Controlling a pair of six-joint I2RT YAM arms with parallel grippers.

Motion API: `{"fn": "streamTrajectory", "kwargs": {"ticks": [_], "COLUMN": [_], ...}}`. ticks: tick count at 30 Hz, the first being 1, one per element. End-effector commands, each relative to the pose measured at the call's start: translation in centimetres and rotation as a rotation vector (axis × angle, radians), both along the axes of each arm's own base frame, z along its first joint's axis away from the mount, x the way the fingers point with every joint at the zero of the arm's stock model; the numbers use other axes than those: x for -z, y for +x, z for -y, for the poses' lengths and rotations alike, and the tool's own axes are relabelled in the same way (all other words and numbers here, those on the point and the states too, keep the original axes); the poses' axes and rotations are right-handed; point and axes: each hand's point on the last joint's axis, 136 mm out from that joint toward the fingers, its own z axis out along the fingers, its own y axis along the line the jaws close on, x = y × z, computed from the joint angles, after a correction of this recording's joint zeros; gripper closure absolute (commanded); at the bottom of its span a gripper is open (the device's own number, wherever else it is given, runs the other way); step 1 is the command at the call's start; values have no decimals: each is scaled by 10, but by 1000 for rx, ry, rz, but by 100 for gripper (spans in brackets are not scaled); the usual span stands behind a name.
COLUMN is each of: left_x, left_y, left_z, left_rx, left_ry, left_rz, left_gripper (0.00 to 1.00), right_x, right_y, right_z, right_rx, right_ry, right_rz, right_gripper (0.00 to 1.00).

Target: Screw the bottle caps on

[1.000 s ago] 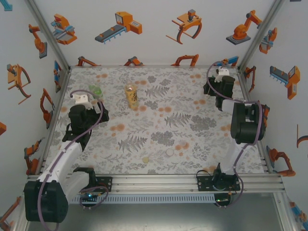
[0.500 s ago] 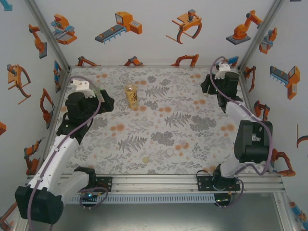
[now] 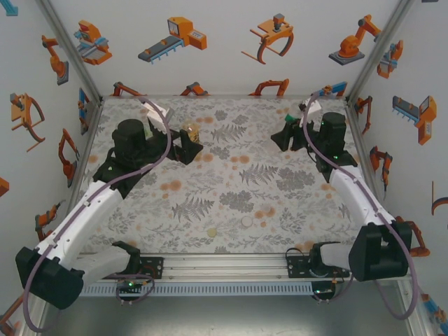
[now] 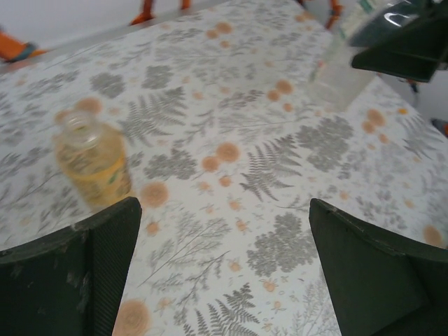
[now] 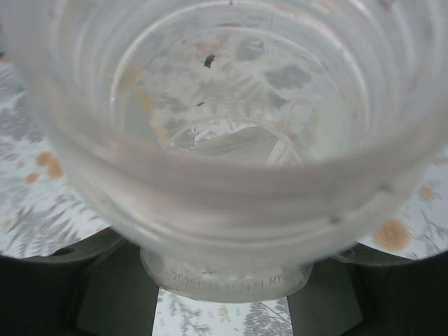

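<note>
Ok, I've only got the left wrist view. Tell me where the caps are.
Observer: Two lie loose near the front edge of the table: a pale yellow cap, and a white cap just to its right.
Operator: Now check the right claw's grip.
Observer: On its own camera, the right claw is shut on the clear bottle, with a finger on each side.

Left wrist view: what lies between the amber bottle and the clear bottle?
Just bare floral tabletop between the amber bottle and the clear bottle, seen from the left wrist.
</note>
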Motion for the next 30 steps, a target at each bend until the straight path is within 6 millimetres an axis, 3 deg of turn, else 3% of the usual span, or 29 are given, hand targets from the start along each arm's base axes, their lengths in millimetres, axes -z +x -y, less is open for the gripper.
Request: {"fn": "streamTrajectory", "kwargs": {"ticks": [1, 6, 14, 21, 30], "left_x": [-22, -23, -16, -15, -12], "left_y": [-29, -49, -80, -91, -88], "left_z": [31, 51, 82, 111, 136], "left_rx": [254, 402, 580, 694, 745], "left_ry": [-85, -112, -97, -140, -165], "left_rz": [130, 217, 273, 266, 253], "left_gripper": [3, 3, 3, 3, 3], "right_x": [-18, -46, -78, -99, -115], "right_y": [-40, -83, -119, -136, -149], "right_z": [-33, -62, -87, -103, -118], "right_rx": [-238, -459, -603, -676, -741], "right_ry": [70, 130, 171, 196, 231], "right_rz": [41, 119, 197, 246, 268], "right_gripper": [54, 54, 53, 52, 52]}}
